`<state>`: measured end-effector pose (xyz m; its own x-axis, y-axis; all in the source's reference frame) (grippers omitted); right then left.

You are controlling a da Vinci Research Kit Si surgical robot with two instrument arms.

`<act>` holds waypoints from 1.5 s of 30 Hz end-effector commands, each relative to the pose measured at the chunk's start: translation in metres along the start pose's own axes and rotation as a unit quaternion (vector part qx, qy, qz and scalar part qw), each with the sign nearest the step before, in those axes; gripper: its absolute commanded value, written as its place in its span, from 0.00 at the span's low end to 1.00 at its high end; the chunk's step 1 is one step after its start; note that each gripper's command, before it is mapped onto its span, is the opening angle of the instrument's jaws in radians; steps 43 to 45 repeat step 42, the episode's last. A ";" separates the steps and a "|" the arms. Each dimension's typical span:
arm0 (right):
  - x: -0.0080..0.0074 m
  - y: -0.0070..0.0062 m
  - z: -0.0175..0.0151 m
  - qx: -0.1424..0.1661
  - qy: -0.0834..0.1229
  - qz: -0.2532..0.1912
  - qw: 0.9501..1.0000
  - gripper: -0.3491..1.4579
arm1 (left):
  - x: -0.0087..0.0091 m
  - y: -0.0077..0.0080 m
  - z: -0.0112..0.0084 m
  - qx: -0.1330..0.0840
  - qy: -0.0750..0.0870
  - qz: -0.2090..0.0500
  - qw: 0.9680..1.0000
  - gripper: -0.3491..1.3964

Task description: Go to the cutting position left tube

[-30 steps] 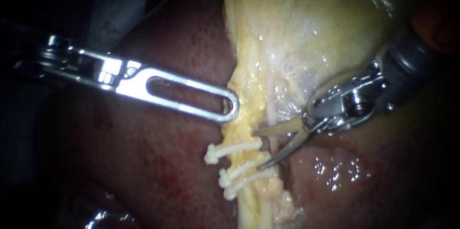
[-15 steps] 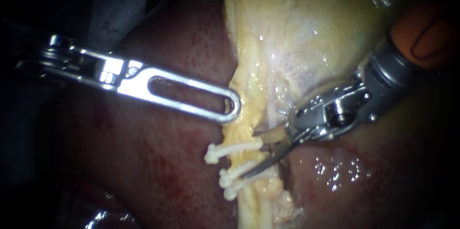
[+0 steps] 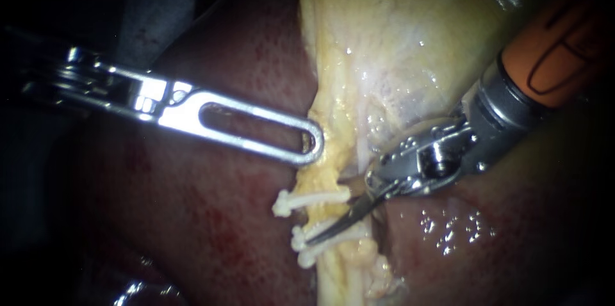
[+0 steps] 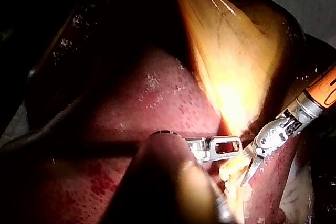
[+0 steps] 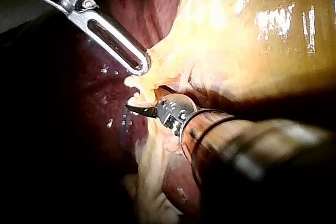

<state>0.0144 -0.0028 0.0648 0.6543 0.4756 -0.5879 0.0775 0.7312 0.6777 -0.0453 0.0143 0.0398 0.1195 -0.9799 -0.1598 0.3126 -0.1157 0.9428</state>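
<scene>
A pale yellow tube (image 3: 323,213) runs down from the gallbladder (image 3: 397,37) and carries three white clips (image 3: 283,204). One clip lies above the other two (image 3: 300,239). My right instrument (image 3: 327,212) comes in from the upper right with curved blades open. Its lower blade reaches across the tube over the lower pair of clips, and its upper blade lies just above. My left instrument (image 3: 312,143) has long slotted jaws shut on the yellow tissue at the gallbladder's edge, just above the clips. The right wrist view shows the blades (image 5: 137,109) at the tube below the left jaws (image 5: 139,64).
Dark red liver (image 3: 211,229) lies on both sides of the tube, wet and glistening at the lower right (image 3: 448,229). The right instrument's orange-banded shaft (image 3: 551,43) crosses the gallbladder. In the left wrist view both instruments (image 4: 233,145) meet at the yellow strand.
My right instrument has advanced down and left, and its lower blade tip now reaches over the lower clips on the tube. The left instrument has held still.
</scene>
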 end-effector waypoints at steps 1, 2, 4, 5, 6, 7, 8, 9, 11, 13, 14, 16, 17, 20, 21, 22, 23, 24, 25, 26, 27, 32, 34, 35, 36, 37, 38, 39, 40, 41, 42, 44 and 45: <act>0.0000 0.0000 0.0000 0.000 0.000 0.003 1.000 0.53 | 0.0000 0.0000 0.0000 0.000 0.000 0.000 1.000 0.00; 0.0000 0.0000 0.0000 0.000 0.000 0.003 1.000 0.53 | 0.0000 0.0000 0.0000 0.000 0.000 0.000 1.000 0.00; 0.0000 0.0000 0.0000 0.000 0.000 0.006 1.000 0.52 | 0.0000 0.0000 0.0000 0.000 0.000 0.000 1.000 0.00; 0.0000 0.0000 0.0000 0.000 0.000 0.009 1.000 0.52 | 0.0000 0.0000 0.0000 0.000 0.000 0.000 1.000 0.00; 0.0000 0.0000 0.0000 0.000 0.001 0.012 1.000 0.51 | 0.0000 0.0000 0.0000 0.000 0.000 0.000 1.000 0.00; 0.0000 0.0000 0.0000 0.000 0.001 0.012 1.000 0.50 | 0.0000 0.0000 0.0000 0.000 0.000 0.000 1.000 0.00; 0.0000 0.0000 0.0000 0.000 0.001 0.015 1.000 0.50 | 0.0000 0.0000 0.0000 0.000 0.000 0.000 1.000 0.00; 0.0000 0.0000 0.0000 0.000 0.001 0.015 1.000 0.48 | 0.0000 0.0000 0.0000 0.000 0.000 0.000 1.000 0.00; 0.0000 0.0000 0.0000 0.000 0.001 0.018 1.000 0.45 | 0.0000 0.0000 0.0000 0.000 0.000 0.000 1.000 0.00; 0.0000 -0.0001 0.0000 0.000 0.001 0.026 1.000 0.40 | 0.0000 0.0000 0.0000 0.000 0.000 0.000 1.000 0.00; 0.0000 -0.0001 0.0000 0.000 0.001 0.026 1.000 0.39 | 0.0000 0.0000 0.0000 0.000 0.000 0.000 1.000 0.00; 0.0000 -0.0001 0.0000 0.000 0.002 0.029 1.000 0.37 | 0.0000 0.0000 0.0000 0.000 0.000 0.000 1.000 0.00; 0.0000 -0.0002 0.0000 0.000 0.002 0.029 1.000 0.35 | 0.0000 0.0000 0.0000 0.000 0.000 0.000 1.000 0.00; 0.0000 -0.0002 0.0000 0.000 0.002 0.032 0.999 0.34 | 0.0000 0.0000 0.0000 0.000 0.000 0.000 1.000 0.00; -0.0001 -0.0002 0.0000 0.000 0.002 0.032 0.999 0.34 | 0.0000 0.0000 0.0000 0.000 0.000 0.000 1.000 0.00; -0.0001 -0.0002 0.0000 0.000 0.002 0.032 0.999 0.34 | 0.0000 0.0000 0.0000 0.000 0.000 0.000 1.000 0.00; -0.0001 -0.0002 0.0000 0.000 0.002 0.032 0.999 0.34 | 0.0000 0.0000 0.0000 0.000 0.000 0.000 1.000 0.00; -0.0001 -0.0002 0.0001 0.000 0.002 0.032 0.999 0.34 | 0.0000 0.0000 0.0000 0.000 0.000 0.000 1.000 0.00; -0.0001 -0.0002 0.0000 0.000 0.002 0.032 0.999 0.34 | 0.0000 0.0000 0.0000 0.000 0.000 0.000 1.000 0.00; -0.0001 -0.0002 0.0000 0.000 0.002 0.032 0.999 0.34 | 0.0000 0.0000 0.0000 0.000 0.000 0.000 1.000 0.00; -0.0001 -0.0002 0.0000 0.000 0.002 0.032 0.999 0.34 | 0.0000 0.0000 0.0000 0.000 0.000 0.000 1.000 0.00; -0.0002 -0.0002 0.0000 0.000 0.002 0.031 1.000 0.34 | 0.0000 0.0000 0.0000 0.000 0.000 0.000 1.000 0.00; -0.0002 -0.0002 0.0000 0.000 0.001 0.031 1.000 0.34 | 0.0000 0.0000 0.0000 0.000 0.000 0.000 1.000 0.00; -0.0002 -0.0002 0.0000 0.000 0.001 0.031 1.000 0.34 | 0.0000 0.0000 0.0000 0.000 0.000 0.000 1.000 0.00; -0.0003 -0.0002 0.0000 0.000 0.001 0.031 1.000 0.34 | 0.0000 0.0000 0.0000 0.000 0.000 0.000 1.000 0.00; -0.0003 -0.0002 0.0000 0.000 0.001 0.031 1.000 0.34 | 0.0000 0.0000 0.0000 0.000 0.000 0.000 1.000 0.00; -0.0003 -0.0002 0.0000 0.000 0.001 0.031 1.000 0.35 | 0.0000 0.0000 0.0000 0.000 0.000 0.000 1.000 0.00; -0.0003 -0.0002 0.0000 0.000 0.001 0.031 1.000 0.35 | 0.0000 0.0000 0.0000 0.000 0.000 0.000 1.000 0.00; -0.0003 -0.0002 0.0001 0.000 0.001 0.031 1.000 0.35 | 0.0000 0.0000 0.0000 0.000 0.000 0.000 1.000 0.00; -0.0003 -0.0002 0.0001 0.000 0.001 0.031 1.000 0.35 | -0.0001 0.0000 0.0000 0.000 0.000 0.000 1.000 0.00; -0.0003 -0.0002 0.0000 0.000 0.001 0.031 1.000 0.35 | -0.0001 0.0000 0.0000 0.000 0.000 0.000 1.000 0.00; -0.0003 -0.0002 0.0000 0.000 0.001 0.031 1.000 0.35 | -0.0001 0.0000 0.0000 0.000 0.000 0.000 1.000 0.00; -0.0003 -0.0002 0.0000 0.000 0.001 0.031 1.000 0.35 | -0.0001 0.0000 0.0000 0.000 0.000 0.000 1.000 0.00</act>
